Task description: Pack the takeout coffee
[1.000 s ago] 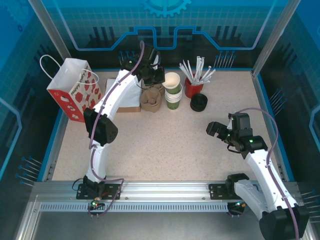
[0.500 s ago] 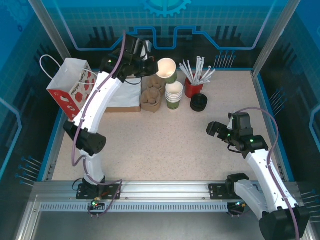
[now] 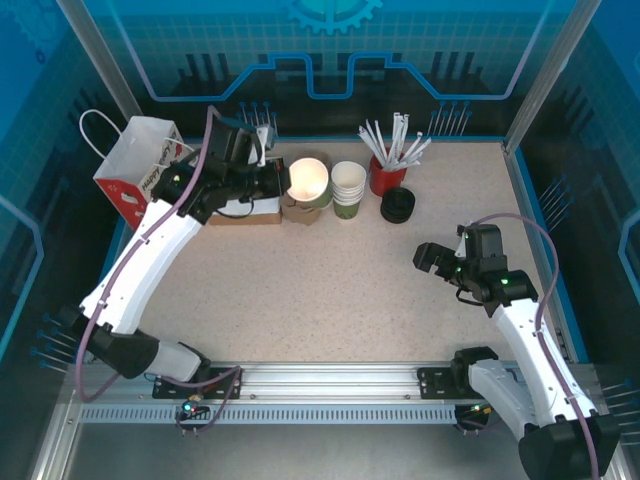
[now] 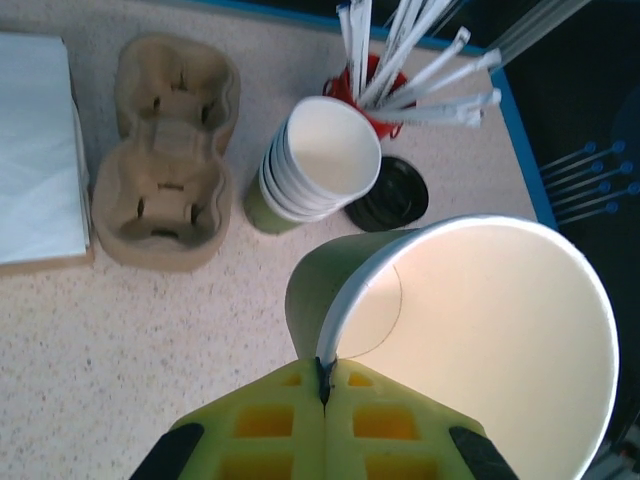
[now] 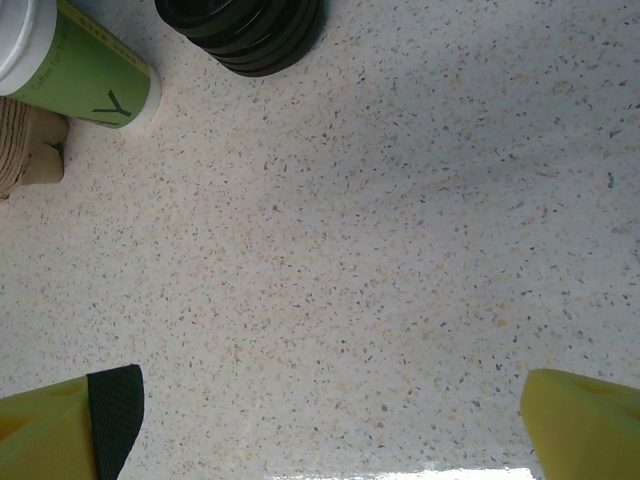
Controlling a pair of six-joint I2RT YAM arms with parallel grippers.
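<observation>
Beside one cup stack, left claw clamps one green cup; right claw spread apart.

Back-of-table row, left to right, plus one lifted cup.
Bag stands in the far-left corner. Napkins lie right of it, with the carrier just beside their right edge. Cup stack is right of the carrier. Straw cup is behind-right of the stack, and the lids are in front of the straw cup, near the stack's right side. Cup hangs clear of the table, rim pinched in the left gripper; from the top it's over the carrier, just left of the stack. Right gripper hovers over bare table at mid-right, in front of the lids and well apart from the row.
</observation>
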